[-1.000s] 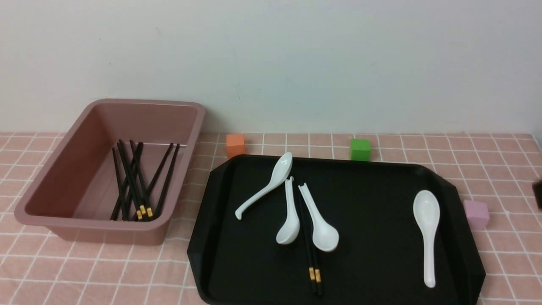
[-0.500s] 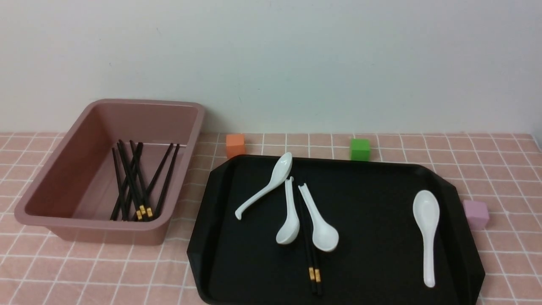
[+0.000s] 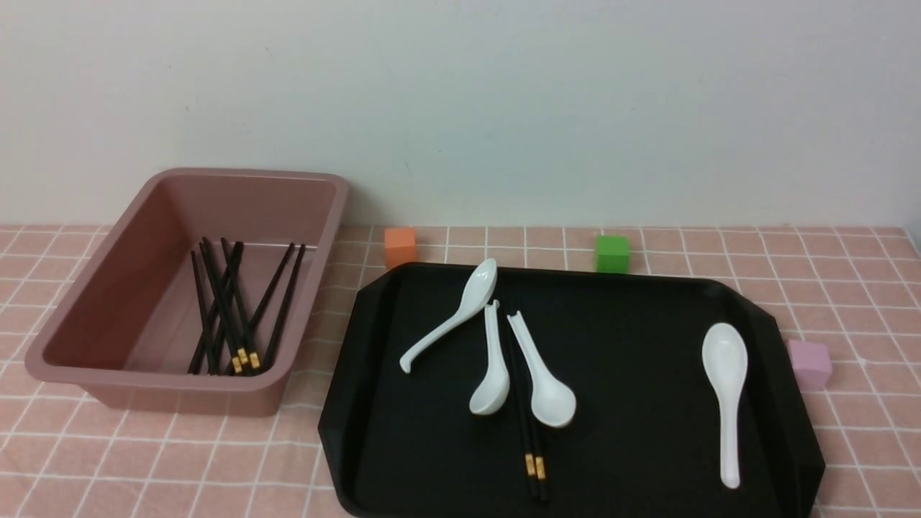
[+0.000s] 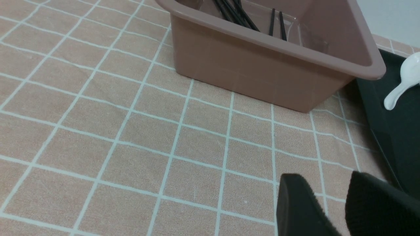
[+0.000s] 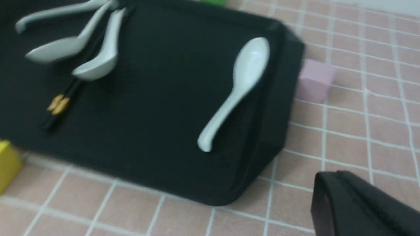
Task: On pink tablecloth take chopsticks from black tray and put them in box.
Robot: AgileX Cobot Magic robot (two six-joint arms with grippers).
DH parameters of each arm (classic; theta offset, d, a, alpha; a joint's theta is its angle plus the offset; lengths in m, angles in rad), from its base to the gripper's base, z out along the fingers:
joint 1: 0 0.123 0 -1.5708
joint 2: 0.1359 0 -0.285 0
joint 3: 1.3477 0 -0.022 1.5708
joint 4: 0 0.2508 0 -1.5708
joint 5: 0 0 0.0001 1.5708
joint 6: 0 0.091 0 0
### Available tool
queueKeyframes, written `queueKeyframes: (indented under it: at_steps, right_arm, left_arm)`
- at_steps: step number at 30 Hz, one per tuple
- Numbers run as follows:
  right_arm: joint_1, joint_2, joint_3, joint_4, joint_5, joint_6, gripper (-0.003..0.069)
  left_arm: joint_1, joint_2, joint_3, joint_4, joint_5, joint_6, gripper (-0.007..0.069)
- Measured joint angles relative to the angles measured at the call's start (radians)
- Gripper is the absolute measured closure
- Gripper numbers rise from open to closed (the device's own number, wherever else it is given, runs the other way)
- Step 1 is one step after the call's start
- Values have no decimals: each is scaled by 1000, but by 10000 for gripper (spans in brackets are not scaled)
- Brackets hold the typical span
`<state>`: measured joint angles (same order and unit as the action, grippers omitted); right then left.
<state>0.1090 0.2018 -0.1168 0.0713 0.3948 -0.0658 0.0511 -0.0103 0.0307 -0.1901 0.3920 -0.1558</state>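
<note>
The pink tablecloth (image 3: 201, 446), marked with a grid of white lines, is spread over the surface. At the far left, the dusty-pink box (image 3: 176, 399) is set upright on the cloth. Several black chopsticks (image 3: 227, 309) are gathered inside it, some crossed over others, with gold bands seen at the near ends of some. The left hand (image 4: 325, 182) is held over the cloth on the near side, its fingers apart and nothing gripped between them.

To the right of the box, an orange cube (image 3: 400, 247) is placed just beyond the far edge of the black tray (image 3: 647, 284). In the tray's left part, a white spoon (image 3: 460, 309) is laid slantwise, its bowl pointed to the far side. Next, a second white spoon (image 3: 493, 367) is laid with its bowl toward the near side. Two black chopsticks (image 3: 529, 432) are laid close together, their gold-banded ends pointed to the near side, and are partly covered by a third white spoon (image 3: 543, 381). A yellow block (image 5: 8, 164), partly shown, is seen near the tray's near edge in the right wrist view.

Farther right, a green cube (image 3: 612, 254) is placed beyond the tray. A fourth white spoon (image 3: 727, 396) is laid near the tray's right side, and a pink-purple cube (image 3: 809, 365) is placed just outside. The right hand (image 5: 338, 175) is held with its fingers together.
</note>
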Motion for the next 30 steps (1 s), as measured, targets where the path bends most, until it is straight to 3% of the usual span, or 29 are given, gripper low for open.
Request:
queueKeyframes:
  at_steps: [6,30]
  right_arm:
    - [-58,-200,136,48,-40,11,673]
    - [-58,-211,132,45,-8,-34,673]
  left_arm:
    - [0,0,0,0,0,0,386]
    - [0,0,0,-1,0,0,386]
